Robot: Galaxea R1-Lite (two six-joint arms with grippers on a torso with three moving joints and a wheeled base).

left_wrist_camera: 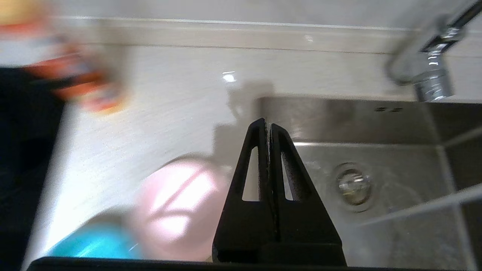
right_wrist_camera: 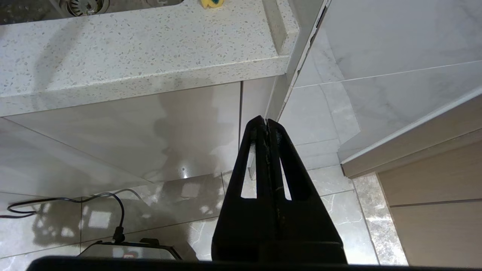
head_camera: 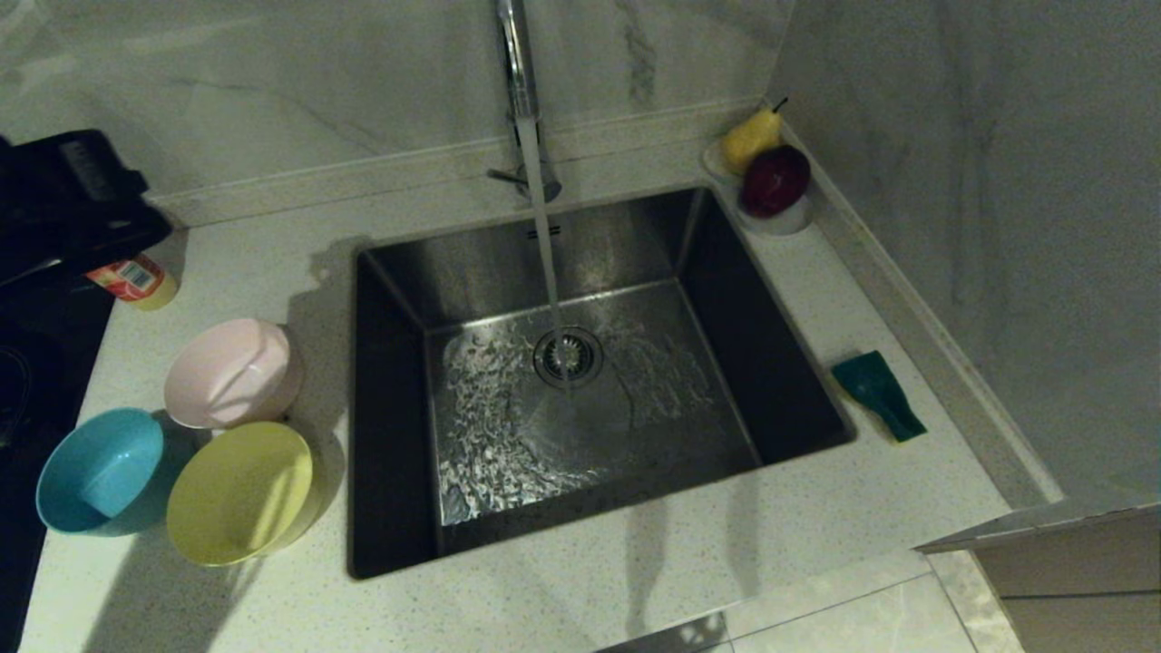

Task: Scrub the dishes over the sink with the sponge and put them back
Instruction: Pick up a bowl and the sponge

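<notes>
Fingers pressed together and empty, the left gripper [left_wrist_camera: 268, 126] hangs above the pale pink round plastic bowl [left_wrist_camera: 177, 209], with the light blue bowl [left_wrist_camera: 94, 242] beyond it and the square stainless steel sink [left_wrist_camera: 376, 124] to the other side. Light, stiff and likely slippery when wet, the bowl looks best pinched at its rim. Only the head view shows the yellow bowl [head_camera: 240, 492] and the green-faced sponge [head_camera: 878, 393] in full. The right gripper [right_wrist_camera: 266, 124], also closed, is parked in front of the counter.
</notes>
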